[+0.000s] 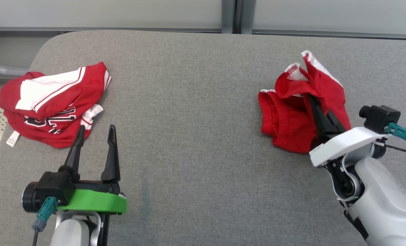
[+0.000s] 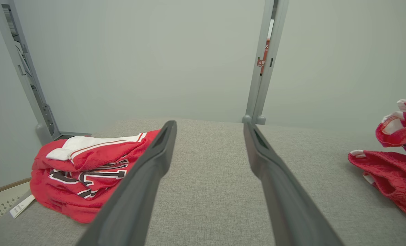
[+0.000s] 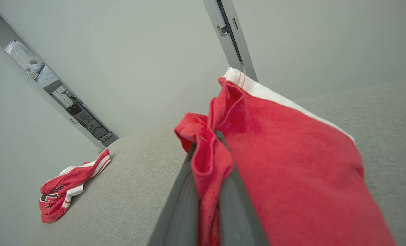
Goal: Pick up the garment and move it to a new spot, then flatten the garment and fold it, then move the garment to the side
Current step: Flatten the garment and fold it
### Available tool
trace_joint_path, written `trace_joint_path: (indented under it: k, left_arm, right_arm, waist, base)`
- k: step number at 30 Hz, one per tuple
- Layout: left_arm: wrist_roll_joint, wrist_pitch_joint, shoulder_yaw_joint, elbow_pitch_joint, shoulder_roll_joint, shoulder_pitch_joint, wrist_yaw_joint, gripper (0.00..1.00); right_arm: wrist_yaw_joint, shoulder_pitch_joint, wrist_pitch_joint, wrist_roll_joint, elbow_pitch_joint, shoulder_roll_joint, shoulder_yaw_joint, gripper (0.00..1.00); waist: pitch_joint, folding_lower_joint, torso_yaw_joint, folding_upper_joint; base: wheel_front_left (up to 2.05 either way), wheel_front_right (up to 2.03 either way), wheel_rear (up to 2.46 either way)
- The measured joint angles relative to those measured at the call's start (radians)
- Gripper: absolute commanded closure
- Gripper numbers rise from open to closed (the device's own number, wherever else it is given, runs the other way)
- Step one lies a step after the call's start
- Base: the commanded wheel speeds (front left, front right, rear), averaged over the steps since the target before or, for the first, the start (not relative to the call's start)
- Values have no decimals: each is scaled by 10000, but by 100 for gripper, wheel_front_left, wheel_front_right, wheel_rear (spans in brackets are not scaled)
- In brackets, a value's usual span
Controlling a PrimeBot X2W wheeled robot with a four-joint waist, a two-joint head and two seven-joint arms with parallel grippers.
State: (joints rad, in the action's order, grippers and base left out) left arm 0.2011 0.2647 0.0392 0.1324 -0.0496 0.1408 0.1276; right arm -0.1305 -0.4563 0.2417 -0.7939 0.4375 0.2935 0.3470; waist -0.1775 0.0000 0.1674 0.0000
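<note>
Two red garments: right gripper (image 1: 314, 102) clamped on the right garment (image 1: 288, 119); left gripper (image 1: 96, 128), jaws apart, beside the left garment (image 1: 52, 102) at the table (image 1: 196, 119) edge; wide open middle

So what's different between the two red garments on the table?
The left garment lies bundled and ungripped, near the open left gripper; the right garment is pinched in the shut right gripper, partly lifted. The left garment shows a broad white panel; the right garment only narrow white edging. Both are red, on the grey table.
</note>
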Motion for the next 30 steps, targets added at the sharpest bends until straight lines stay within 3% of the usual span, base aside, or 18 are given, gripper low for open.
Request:
trace_joint_path:
  k: [6,7,8,9,14,22,28,29,30]
  left_arm:
    - [86,0,138,56,0,11,-4,0]
    - [94,0,132,63,0,11,-4,0]
    - [111,0,125,77,-2,11,-4,0]
    - [138,0,125,105,-2,12,-8,0]
    - [169,0,180,92,-2,12,-21,0]
    - [-10,0,178,19,-2,12,-36,0]
    - [-69,0,257,-63,-2,14,-36,0]
    - [-79,0,274,-75,-2,24,-36,0]
    - [-84,0,286,-84,-2,30,-36,0]
  right_arm:
    - [0,1,21,765,846,-288,775,100]
    - [0,4,40,982,961,-303,871,91]
    - [0,11,81,1007,1087,-380,855,28]
    - [2,24,113,926,1145,-460,859,0]
    - [0,22,186,1214,880,-416,594,0]
    - [0,593,209,1737,-815,-10,-1720,0]
    - [0,1113,211,2276,-763,207,-3221,0]
    - [0,1125,209,2437,-646,242,-3352,14]
    - [0,1130,211,2585,-514,261,-3436,61]
  waist:
    - [-111,0,337,0]
    - [-131,0,374,0]
    - [-159,0,404,0]
    - [-185,0,427,0]
    - [-212,0,392,0]
    - [-80,0,158,0]
    - [-92,0,128,0]
    - [-124,0,134,0]
    - [-159,0,140,0]
  base:
    - [0,0,0]
    - [0,0,0]
    - [0,0,0]
    - [0,0,0]
    - [0,0,0]
    - [0,0,0]
    - [0,0,0]
    - [0,0,0]
    - [0,0,0]
